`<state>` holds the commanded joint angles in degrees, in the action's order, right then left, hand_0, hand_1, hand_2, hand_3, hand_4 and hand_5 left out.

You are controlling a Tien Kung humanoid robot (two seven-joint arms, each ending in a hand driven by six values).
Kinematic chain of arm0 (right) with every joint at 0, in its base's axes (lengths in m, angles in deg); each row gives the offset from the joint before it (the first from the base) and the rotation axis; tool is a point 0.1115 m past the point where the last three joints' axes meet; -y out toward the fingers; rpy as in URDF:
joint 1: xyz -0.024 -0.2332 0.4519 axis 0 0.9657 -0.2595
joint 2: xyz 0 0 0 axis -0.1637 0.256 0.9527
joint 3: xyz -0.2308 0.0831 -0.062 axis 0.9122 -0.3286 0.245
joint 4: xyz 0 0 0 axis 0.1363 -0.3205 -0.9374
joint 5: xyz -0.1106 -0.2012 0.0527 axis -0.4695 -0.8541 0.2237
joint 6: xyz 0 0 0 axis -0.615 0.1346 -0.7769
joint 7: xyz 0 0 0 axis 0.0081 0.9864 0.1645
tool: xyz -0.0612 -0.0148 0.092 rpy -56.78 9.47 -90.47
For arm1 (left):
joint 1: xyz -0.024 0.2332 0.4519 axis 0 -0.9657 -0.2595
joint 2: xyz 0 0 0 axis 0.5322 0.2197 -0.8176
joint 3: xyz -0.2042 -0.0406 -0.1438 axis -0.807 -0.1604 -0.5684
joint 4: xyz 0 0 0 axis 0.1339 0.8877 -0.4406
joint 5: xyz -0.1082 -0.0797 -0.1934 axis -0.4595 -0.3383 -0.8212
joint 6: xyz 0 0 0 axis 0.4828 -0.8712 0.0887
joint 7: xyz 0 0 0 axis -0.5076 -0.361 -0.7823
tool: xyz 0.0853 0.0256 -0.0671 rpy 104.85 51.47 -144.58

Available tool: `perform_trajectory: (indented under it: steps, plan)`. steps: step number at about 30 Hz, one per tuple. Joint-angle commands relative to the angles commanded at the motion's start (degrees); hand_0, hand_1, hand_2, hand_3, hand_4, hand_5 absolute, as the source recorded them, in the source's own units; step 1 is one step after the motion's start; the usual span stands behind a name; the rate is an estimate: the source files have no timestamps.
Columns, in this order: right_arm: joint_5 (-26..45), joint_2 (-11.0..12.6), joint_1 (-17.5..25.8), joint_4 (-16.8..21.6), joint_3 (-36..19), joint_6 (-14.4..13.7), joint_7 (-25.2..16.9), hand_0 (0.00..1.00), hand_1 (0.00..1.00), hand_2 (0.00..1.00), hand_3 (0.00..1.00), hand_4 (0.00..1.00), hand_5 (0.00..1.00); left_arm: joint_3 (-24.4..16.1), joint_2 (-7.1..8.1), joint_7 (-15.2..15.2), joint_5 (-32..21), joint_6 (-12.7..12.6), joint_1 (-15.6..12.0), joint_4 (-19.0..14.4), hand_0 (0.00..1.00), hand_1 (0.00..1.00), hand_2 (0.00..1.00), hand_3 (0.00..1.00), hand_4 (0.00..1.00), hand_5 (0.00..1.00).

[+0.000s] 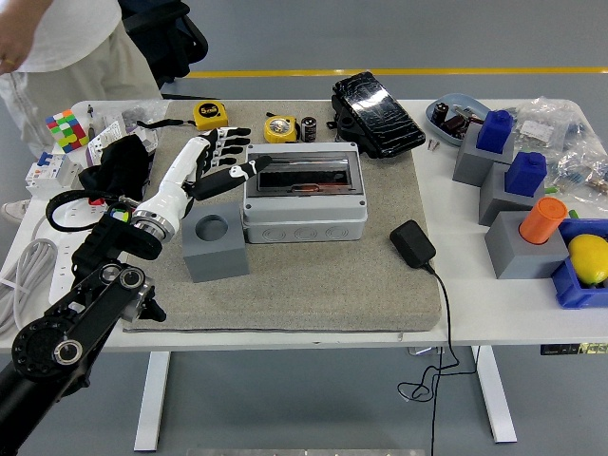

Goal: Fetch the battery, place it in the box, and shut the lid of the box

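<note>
The grey box (304,217) stands in the middle of the grey mat with its dark see-through lid (306,175) lying flat and closed. A faint orange strip shows through the lid. My left hand (237,156), white with black fingertips, hovers just left of the box's far left corner, fingers spread and holding nothing. Its thumb points at the lid's left edge. A small black cylinder (309,128) stands behind the box beside a yellow tape measure (278,126). My right arm is out of view.
A grey block with a round hole (214,245) sits right of my left forearm. A black adapter (411,242) with cable lies right of the box, a black case (377,112) behind it. Headphones (119,171) and cubes lie left, blocks and bins right. A person (47,38) stands far left.
</note>
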<state>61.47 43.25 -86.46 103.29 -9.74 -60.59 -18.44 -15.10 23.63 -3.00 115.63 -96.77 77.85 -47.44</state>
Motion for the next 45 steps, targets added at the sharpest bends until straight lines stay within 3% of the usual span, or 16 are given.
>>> perform_trajectory:
  steps: [4, 10, 12, 17, 18, 28, 45]
  plan:
    - [-0.1, 0.0, -0.1, 0.0, -0.2, 0.0, 0.0, 0.579, 0.627, 0.653, 0.551, 0.937, 0.495, -3.2, 0.36, -0.5, -6.5, 0.3, -1.4, 0.7, 0.712, 0.797, 0.781, 0.769, 0.984, 0.479]
    - [-0.2, 0.0, -0.1, 0.0, -0.6, -0.1, 0.0, 0.577, 0.628, 0.654, 0.551, 0.937, 0.495, -8.2, 1.89, -1.9, -10.6, -0.3, -4.0, 0.5, 0.704, 0.788, 0.779, 0.764, 0.981, 0.472]
    - [-0.1, 0.0, 0.0, 0.0, -0.6, -0.1, 0.0, 0.579, 0.627, 0.653, 0.551, 0.936, 0.495, -9.4, 2.11, -2.5, -12.1, -0.5, -4.5, 0.5, 0.652, 0.745, 0.736, 0.743, 0.975, 0.466]
    - [-0.1, 0.0, 0.1, -0.1, -0.7, -0.1, 0.0, 0.579, 0.627, 0.653, 0.551, 0.936, 0.495, -12.0, 2.19, -3.9, -15.8, -1.0, -5.6, 0.8, 0.652, 0.745, 0.736, 0.743, 0.975, 0.466]
    - [-0.1, 0.0, 0.0, -0.1, -0.8, -0.1, 0.0, 0.579, 0.627, 0.653, 0.551, 0.937, 0.496, -12.4, 2.17, -4.0, -16.1, -1.0, -5.7, 0.9, 0.617, 0.726, 0.725, 0.727, 0.974, 0.466]
    - [-0.3, 0.1, 0.0, 0.0, -1.4, 0.0, 0.0, 0.579, 0.627, 0.653, 0.550, 0.936, 0.497, -14.7, 1.91, -4.3, -17.8, -1.2, -5.7, 1.2, 0.608, 0.723, 0.719, 0.717, 0.972, 0.465]
    - [-0.7, -0.2, 0.4, -0.1, -2.2, 0.0, 0.0, 0.579, 0.627, 0.653, 0.551, 0.935, 0.497, -16.3, 1.81, -2.6, -16.4, -0.3, -6.4, 1.3, 0.593, 0.703, 0.713, 0.697, 0.953, 0.445]
